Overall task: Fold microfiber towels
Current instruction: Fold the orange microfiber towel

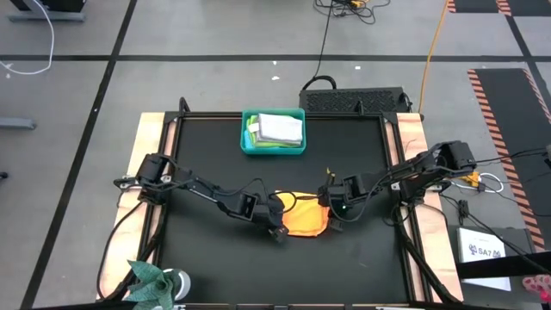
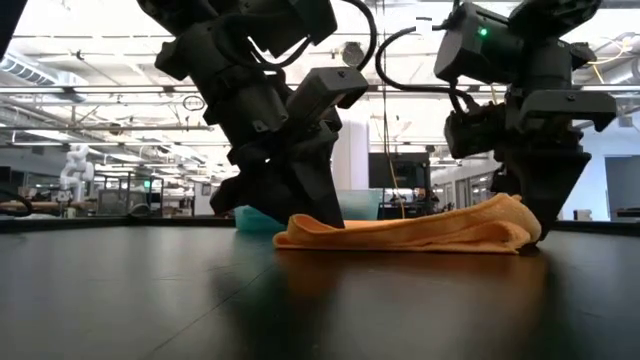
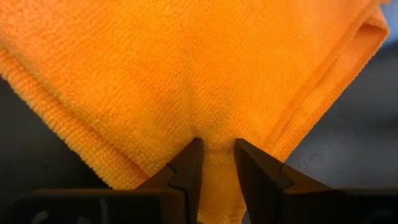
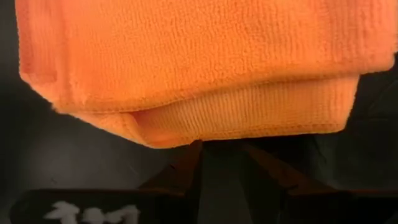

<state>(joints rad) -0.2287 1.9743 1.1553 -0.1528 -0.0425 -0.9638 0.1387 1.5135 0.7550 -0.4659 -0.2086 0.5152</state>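
An orange-yellow microfiber towel (image 1: 303, 220) lies folded over in layers on the black table top (image 1: 215, 258), a little near of the middle. My left gripper (image 1: 277, 228) is shut on its left end (image 2: 290, 235). My right gripper (image 1: 330, 213) stands at its right end (image 2: 515, 215), fingers close together and pointing steeply down. In the low view the towel (image 2: 420, 232) rests on the table between the two grippers, its right part bulging up. Folded towels, a light grey one (image 1: 280, 127) on top, sit in the teal bin (image 1: 273, 152) at the far middle. My left gripper pinches a bunched bit of the towel's edge (image 3: 217, 163) between its two fingers (image 3: 189, 165), slanting down from the left. Several layers fan out beyond the fingertips, and the cloth lies on the table. My right gripper has its fingertips (image 4: 189, 165) at the folded right edge (image 4: 249, 127), coming from above. The overhanging fold hides the contact itself, and the gap behind the tips shows dark. The towel's end rests on the table.
The teal bin stands behind the towel in the low view (image 2: 365, 203). A crumpled green cloth sits at the near left corner. Wooden strips (image 1: 148, 155) run along both table sides. Bare black table top lies near of the towel.
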